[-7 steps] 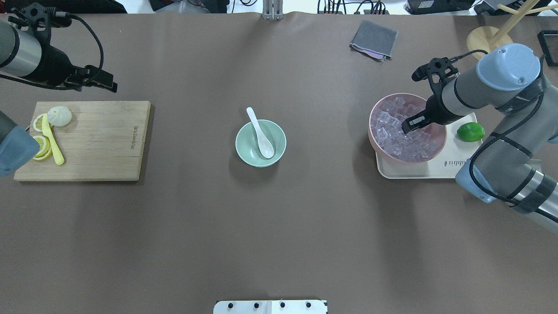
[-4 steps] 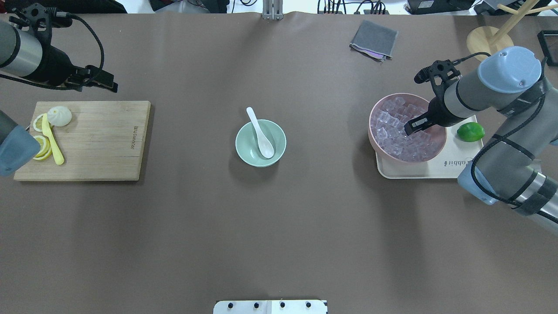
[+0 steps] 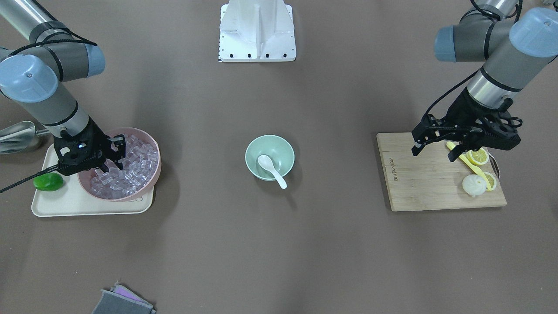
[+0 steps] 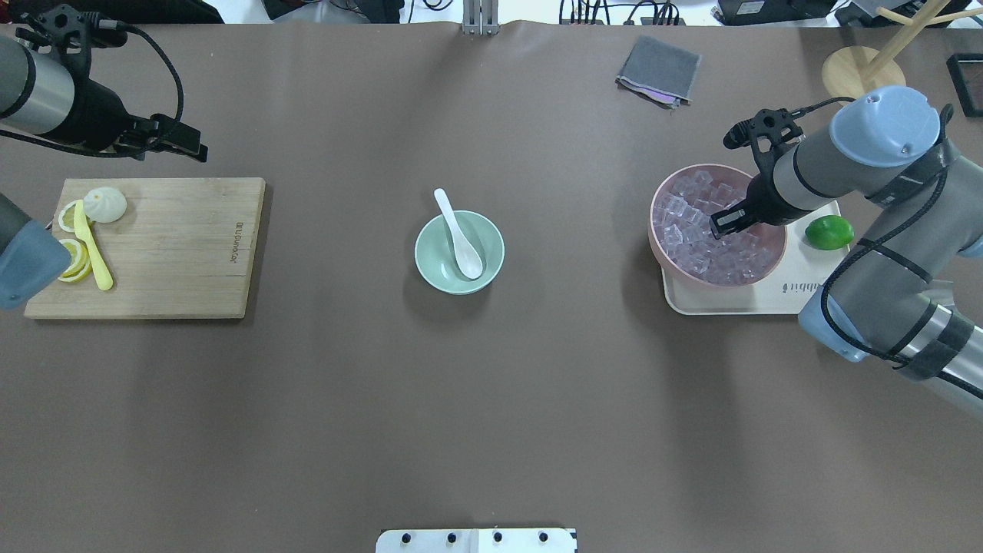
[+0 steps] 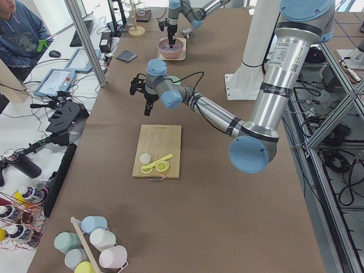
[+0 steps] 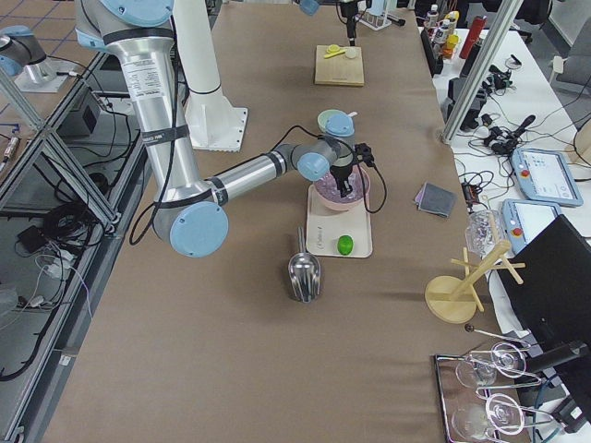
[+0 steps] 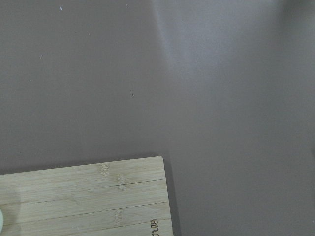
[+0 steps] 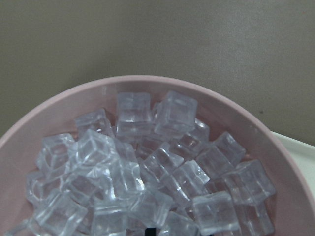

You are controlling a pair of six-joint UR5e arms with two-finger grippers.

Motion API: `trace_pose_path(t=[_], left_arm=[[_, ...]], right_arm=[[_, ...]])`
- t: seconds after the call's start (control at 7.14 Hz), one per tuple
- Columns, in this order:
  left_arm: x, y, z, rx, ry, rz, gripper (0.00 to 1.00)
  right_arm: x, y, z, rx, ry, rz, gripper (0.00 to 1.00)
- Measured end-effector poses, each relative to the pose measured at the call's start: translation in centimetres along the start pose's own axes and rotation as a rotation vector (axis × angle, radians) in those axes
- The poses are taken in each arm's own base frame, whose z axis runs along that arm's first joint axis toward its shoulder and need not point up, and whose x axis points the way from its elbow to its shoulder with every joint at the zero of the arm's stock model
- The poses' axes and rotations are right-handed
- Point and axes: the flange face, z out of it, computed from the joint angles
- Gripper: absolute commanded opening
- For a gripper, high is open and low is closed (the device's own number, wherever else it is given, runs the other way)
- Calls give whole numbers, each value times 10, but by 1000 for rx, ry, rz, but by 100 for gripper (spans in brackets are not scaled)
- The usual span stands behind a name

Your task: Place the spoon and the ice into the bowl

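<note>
The white spoon (image 4: 461, 238) lies with its scoop in the mint-green bowl (image 4: 419, 250) at the table's middle, handle over the far rim; both also show in the front view, spoon (image 3: 271, 168) and bowl (image 3: 248, 151). Clear ice cubes (image 4: 691, 223) (image 8: 147, 162) fill a pink bowl (image 4: 782, 244) on the right. My right gripper (image 4: 723, 222) (image 3: 114, 168) points down among the cubes; I cannot tell whether it grips one. My left gripper (image 4: 192, 149) (image 3: 435, 151) is open and empty above the cutting board's far edge.
A wooden cutting board (image 4: 177, 246) at the left carries lemon slices, a yellow knife (image 4: 94, 246) and a white bun. The pink bowl stands on a cream tray (image 4: 768, 301) beside a lime (image 4: 829, 232). A grey cloth (image 4: 659, 69) lies at the back. A metal scoop (image 3: 15, 131) lies next to the tray.
My right arm has shifted slightly over the pink bowl, its gripper staying among the ice. The left gripper, the spoon and the green bowl have not moved.
</note>
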Motion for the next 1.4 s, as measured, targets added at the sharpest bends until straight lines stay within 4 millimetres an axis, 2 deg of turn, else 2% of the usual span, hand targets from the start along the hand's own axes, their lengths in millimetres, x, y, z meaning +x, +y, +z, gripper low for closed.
trace_pose_path(t=[0.14, 0.7, 0.98, 1.12, 1.26, 1.4], left_arm=[[0, 0, 0, 0, 0, 0, 98], [-2, 2, -1, 1, -3, -1, 98], [-2, 2, -6, 8, 2, 1, 98], [-8, 0, -12, 14, 1, 14, 98], [-26, -2, -19, 22, -16, 52, 98], [-55, -4, -30, 26, -38, 99, 98]], right_arm=[[0, -1, 2, -4, 0, 11, 0], [0, -7, -7, 1, -20, 35, 0], [-1, -12, -30, 16, -52, 45, 0], [-13, -16, -50, 24, -62, 63, 0], [-42, -25, -72, 30, -75, 105, 0], [-90, -38, -85, 39, -91, 167, 0]])
